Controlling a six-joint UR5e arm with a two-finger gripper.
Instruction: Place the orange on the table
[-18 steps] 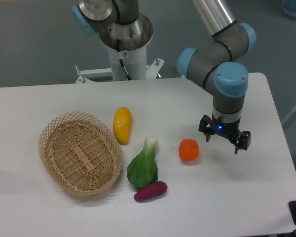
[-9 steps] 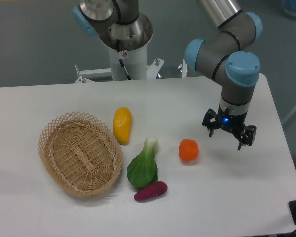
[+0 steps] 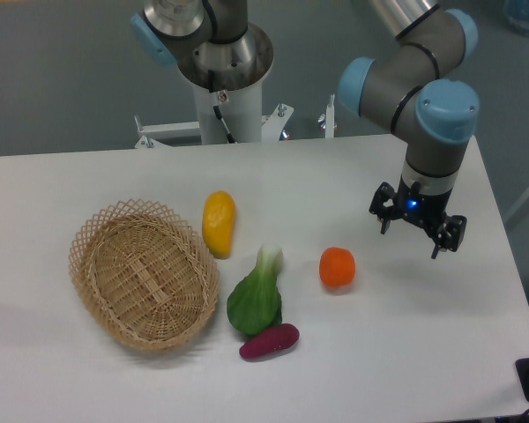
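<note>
The orange (image 3: 337, 267) rests on the white table (image 3: 397, 352), right of centre, with nothing touching it. My gripper (image 3: 415, 236) hangs up and to the right of the fruit, well apart from it. Its black fingers are spread and point down, open with nothing between them.
A woven wicker basket (image 3: 144, 273) sits at the left. A yellow oblong fruit (image 3: 219, 223) lies beside it. A green leafy vegetable (image 3: 256, 295) and a purple vegetable (image 3: 269, 342) lie just left of the orange. The robot's base column (image 3: 223, 79) stands at the back.
The gripper has risen and drifted right and back, away from the orange. The orange stays where it was on the table.
</note>
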